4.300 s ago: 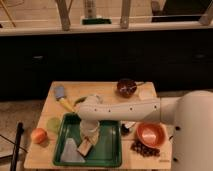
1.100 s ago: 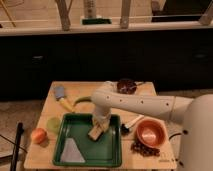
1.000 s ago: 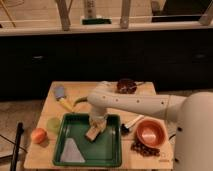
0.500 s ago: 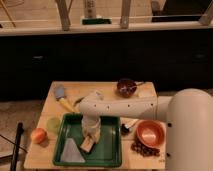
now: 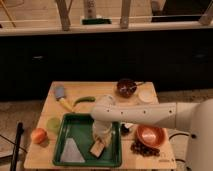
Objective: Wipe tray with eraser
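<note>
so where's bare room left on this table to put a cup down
Bare wood along the table at its back edge, between the brush and the dark bowl. Inside the tray, the back-left part is free, behind the pale sheet. Crowded: the gripper and eraser over the tray's right half, and around the orange bowl.

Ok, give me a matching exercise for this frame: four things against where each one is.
Things:
1. eraser
2. orange bowl
3. brush
4. gripper

Places:
A. on the table, right of the tray
B. far-left part of the table, behind the tray
C. inside the tray, towards its front right
D. just above the eraser, at the end of the arm reaching over the tray

Pairs: 1-C, 2-A, 3-B, 4-D
</note>
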`<control>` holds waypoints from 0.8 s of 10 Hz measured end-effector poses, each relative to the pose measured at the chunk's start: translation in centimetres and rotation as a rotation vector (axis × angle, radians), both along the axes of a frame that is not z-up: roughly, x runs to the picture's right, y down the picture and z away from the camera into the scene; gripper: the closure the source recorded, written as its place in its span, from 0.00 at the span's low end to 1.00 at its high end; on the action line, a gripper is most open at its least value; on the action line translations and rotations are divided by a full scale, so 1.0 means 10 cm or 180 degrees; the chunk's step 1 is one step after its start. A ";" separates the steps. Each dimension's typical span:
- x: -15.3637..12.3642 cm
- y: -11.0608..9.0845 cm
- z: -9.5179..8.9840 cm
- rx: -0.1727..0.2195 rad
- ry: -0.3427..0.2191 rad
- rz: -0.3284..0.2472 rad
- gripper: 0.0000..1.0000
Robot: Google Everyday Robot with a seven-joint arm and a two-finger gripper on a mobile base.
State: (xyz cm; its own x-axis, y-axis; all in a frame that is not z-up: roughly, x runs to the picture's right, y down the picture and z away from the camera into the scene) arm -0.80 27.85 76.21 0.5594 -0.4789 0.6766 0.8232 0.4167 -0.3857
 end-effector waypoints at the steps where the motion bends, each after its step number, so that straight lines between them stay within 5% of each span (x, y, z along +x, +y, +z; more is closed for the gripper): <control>1: 0.06 -0.10 0.07 0.0027 0.0039 0.0062 1.00; 4: 0.12 -0.45 0.29 0.0078 0.0095 0.0098 1.00; 8: -0.31 -0.54 0.37 0.0084 -0.0116 -0.0078 1.00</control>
